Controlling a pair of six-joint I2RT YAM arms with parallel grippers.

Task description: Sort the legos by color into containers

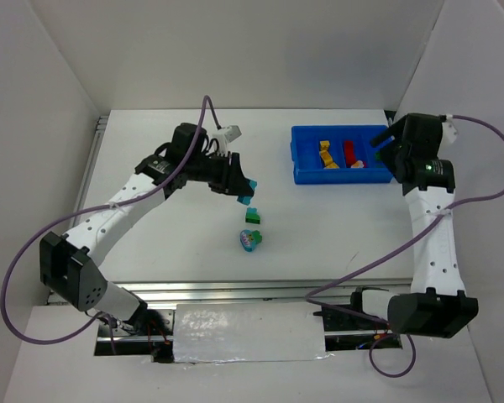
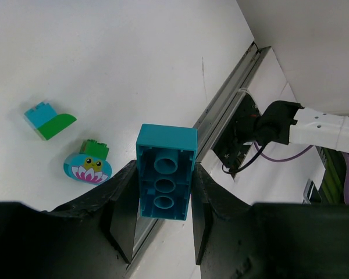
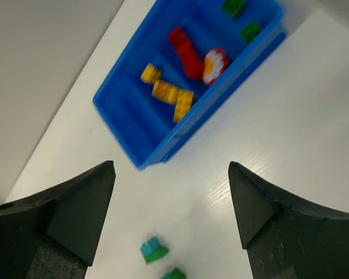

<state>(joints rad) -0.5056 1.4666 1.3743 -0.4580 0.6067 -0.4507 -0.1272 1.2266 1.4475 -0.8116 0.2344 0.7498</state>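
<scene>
White tabletop (image 1: 162, 141) before me carries two loose legos (image 1: 253, 216), my left gripper (image 2: 163, 197) is clamped narrow on one teal brick (image 2: 166, 151), and my right gripper (image 3: 170, 174) hangs wide and empty near the blue tray (image 1: 340, 176) holding perhaps seven blurred legos

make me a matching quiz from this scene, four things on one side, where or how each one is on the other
Things:
1 teal brick
2 yellow bricks
3 rounded picture brick
4 right gripper

Places or states:
a open, holding nothing
b in a compartment of the blue tray
c loose on the table
d clamped in the left gripper

Pairs: 1-d, 2-b, 3-c, 4-a
</scene>
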